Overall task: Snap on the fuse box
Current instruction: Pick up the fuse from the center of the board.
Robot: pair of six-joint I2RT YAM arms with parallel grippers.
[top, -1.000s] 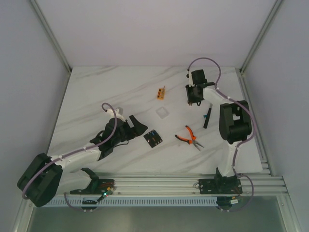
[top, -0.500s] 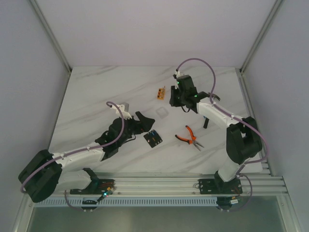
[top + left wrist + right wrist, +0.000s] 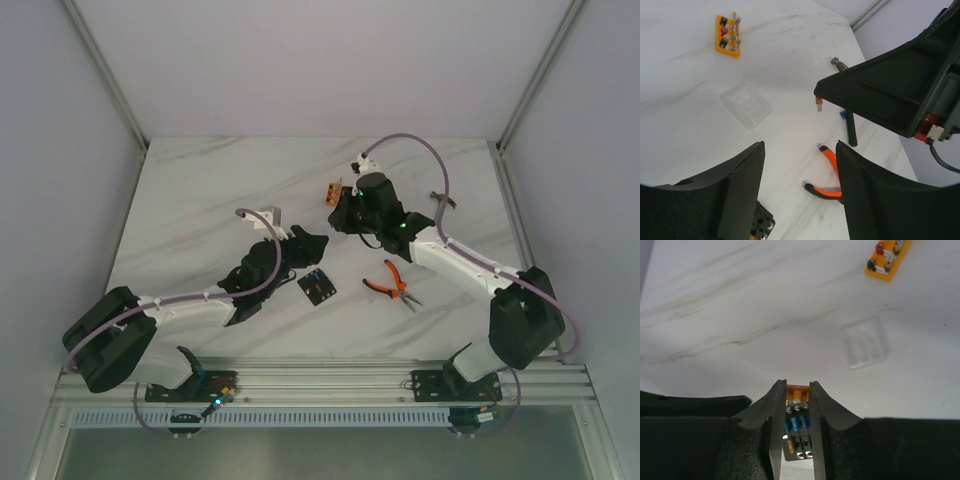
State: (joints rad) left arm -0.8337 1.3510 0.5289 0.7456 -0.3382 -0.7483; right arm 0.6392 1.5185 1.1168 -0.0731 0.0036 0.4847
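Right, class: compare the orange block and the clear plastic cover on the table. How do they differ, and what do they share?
The orange block is opaque and bright; the clear plastic cover is see-through and pale against the table. The orange block carries small coloured parts with metal tips; the clear plastic cover looks empty, showing only moulded ribs. Both are small rectangles lying flat, apart from each other.
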